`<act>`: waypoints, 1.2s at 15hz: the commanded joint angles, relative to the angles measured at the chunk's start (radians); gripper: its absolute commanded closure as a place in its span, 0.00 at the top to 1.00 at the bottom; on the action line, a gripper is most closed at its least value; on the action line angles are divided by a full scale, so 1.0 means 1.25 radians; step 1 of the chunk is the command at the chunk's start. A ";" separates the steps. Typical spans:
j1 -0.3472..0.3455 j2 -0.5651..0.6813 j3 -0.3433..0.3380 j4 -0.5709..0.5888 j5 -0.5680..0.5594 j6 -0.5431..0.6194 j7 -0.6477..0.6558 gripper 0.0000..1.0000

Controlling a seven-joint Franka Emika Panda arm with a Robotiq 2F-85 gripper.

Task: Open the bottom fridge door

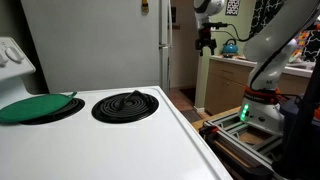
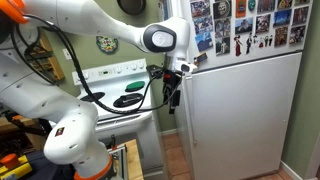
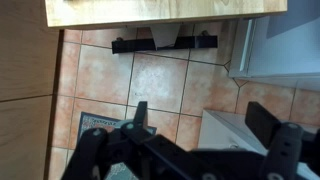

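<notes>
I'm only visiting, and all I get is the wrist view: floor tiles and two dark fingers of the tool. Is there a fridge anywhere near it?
Observer: Yes. In an exterior view the tool hangs beside the bottom fridge door, at the edge nearest the stove.
Operator: Is it gripping the door?
Observer: It seems not. In an exterior view along the fridge's side, a gap shows between the fridge front and the tool.
Operator: So is the door open?
Observer: It looks shut, roughly in line with the upper door, which is covered in photos.
</notes>
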 commanded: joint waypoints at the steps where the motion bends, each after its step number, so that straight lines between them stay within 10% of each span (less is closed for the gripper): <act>1: 0.007 0.000 -0.007 0.001 -0.003 -0.001 0.002 1.00; 18: 0.009 0.018 -0.010 0.024 0.003 0.016 -0.007 1.00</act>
